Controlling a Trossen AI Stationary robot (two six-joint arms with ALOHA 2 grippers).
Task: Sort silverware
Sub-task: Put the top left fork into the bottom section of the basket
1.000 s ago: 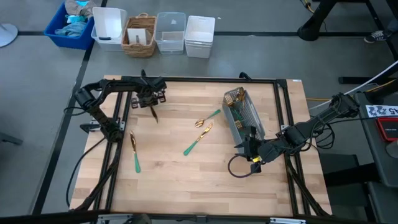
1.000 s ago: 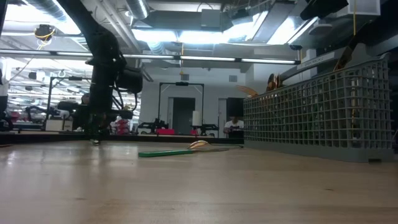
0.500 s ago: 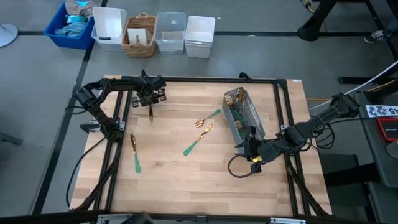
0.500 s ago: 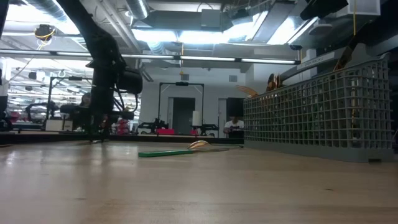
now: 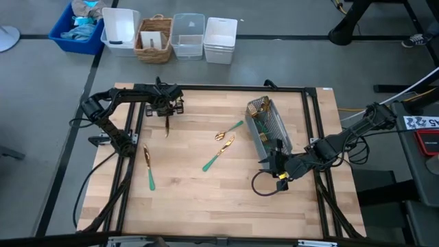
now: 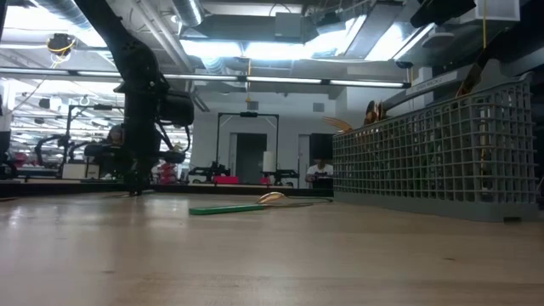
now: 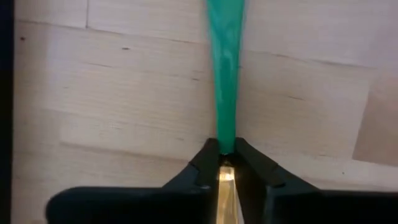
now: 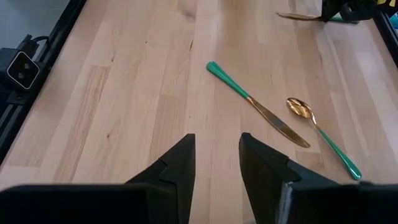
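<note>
My left gripper (image 5: pixel 165 115) stands at the table's far left, pointing down, shut on one piece of silverware (image 5: pixel 166 127) with a teal handle (image 7: pixel 224 68) and a gold head. Three more pieces lie flat on the wood: one near the left edge (image 5: pixel 148 167), a spoon (image 5: pixel 230 130) and a knife (image 5: pixel 218 154) in the middle. The grey mesh caddy (image 5: pixel 267 127) at the right holds several gold-headed pieces. My right gripper (image 5: pixel 278 161) hangs open just in front of the caddy, above the table, with nothing between its fingers (image 8: pixel 214 162). My left gripper pinches the piece between its two fingertips where the teal handle meets the gold neck (image 7: pixel 225 148). The fingers come from above and lie across it. The handle runs away from the fingers along the wood; the piece seems to lie on the table.
Beyond the far edge stand a blue bin (image 5: pixel 77 27), a white tub (image 5: pixel 120 29), a wicker basket (image 5: pixel 154 40) and two more white tubs (image 5: pixel 204 38). A black frame (image 5: pixel 206 88) runs around the tabletop. Bare wood lies along the near edge.
My left gripper has rolled a little about its own axis over the piece at the far left. The piece below it now lies straighter toward the near edge than a second ago.
</note>
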